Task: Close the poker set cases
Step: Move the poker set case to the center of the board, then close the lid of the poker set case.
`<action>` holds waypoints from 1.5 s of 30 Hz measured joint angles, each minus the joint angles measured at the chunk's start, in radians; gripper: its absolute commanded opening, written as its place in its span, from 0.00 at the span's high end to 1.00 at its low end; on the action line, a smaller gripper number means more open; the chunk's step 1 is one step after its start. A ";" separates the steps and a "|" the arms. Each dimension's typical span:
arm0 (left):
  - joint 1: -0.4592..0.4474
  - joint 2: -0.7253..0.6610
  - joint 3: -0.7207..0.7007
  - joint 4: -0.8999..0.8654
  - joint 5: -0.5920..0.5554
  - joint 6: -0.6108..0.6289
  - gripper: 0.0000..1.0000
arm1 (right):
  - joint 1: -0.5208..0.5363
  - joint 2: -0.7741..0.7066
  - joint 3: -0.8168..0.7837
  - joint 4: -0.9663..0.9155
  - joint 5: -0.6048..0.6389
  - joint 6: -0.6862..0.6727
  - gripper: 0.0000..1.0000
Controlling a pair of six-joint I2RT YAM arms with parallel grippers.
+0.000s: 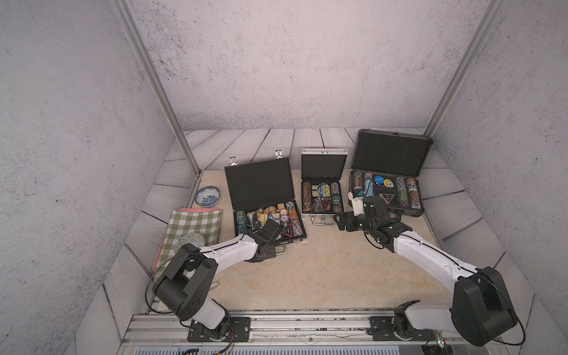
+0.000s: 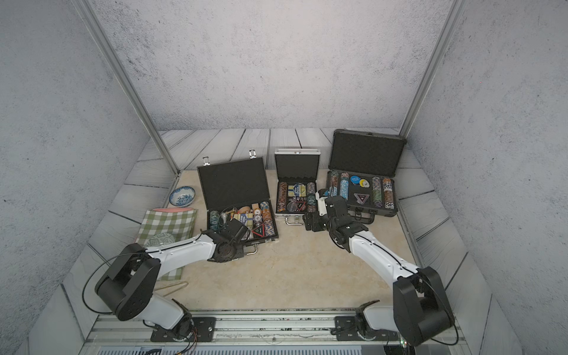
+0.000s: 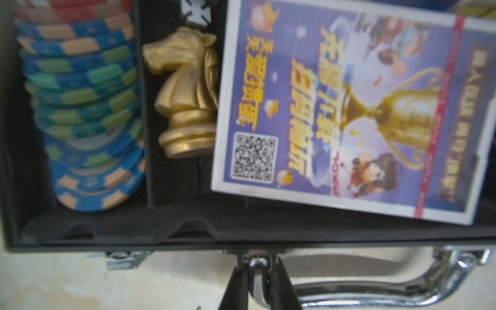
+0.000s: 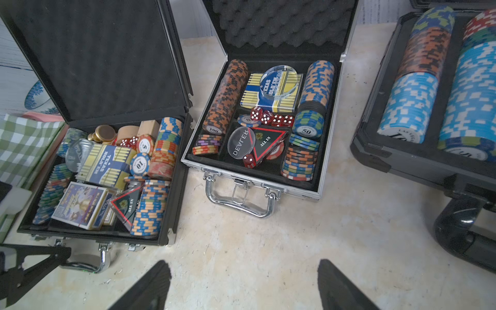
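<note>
All three poker set cases stand open in a row, lids upright and trays full of chips, cards and dice. The black flat case [image 1: 258, 184] [image 2: 233, 184] [image 4: 102, 61] is on the left. The small silver case [image 1: 322, 167] [image 2: 296, 167] [image 4: 255, 185] sits in the middle. The ribbed dark-grey case [image 1: 390, 153] [image 2: 365, 153] [image 4: 375, 150] is on the right. My left gripper [image 3: 259, 261] is shut on the black case's chrome handle [image 3: 375, 292] [image 1: 281, 250] at its front edge. My right gripper [image 4: 244, 271] [image 1: 341, 222] hangs open over bare table in front of the silver case, holding nothing.
A blue-and-white bowl [image 1: 208, 195] stands left of the black case. Nearer, a green checked cloth [image 1: 193, 229] lies on a pink tray with a small round plate [image 1: 189, 241] on it. Frame posts rise at both back corners, and walls close in the sides.
</note>
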 measured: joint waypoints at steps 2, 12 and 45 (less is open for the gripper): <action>-0.012 -0.016 -0.010 -0.023 0.002 -0.013 0.85 | 0.002 0.002 0.000 0.003 0.000 0.000 0.12; -0.037 -0.072 -0.017 -0.119 -0.013 -0.061 0.59 | 0.008 0.011 0.000 0.007 -0.001 0.000 0.12; 0.379 0.119 0.584 -0.157 -0.119 0.275 0.64 | 0.033 0.038 0.000 0.006 0.000 0.012 0.14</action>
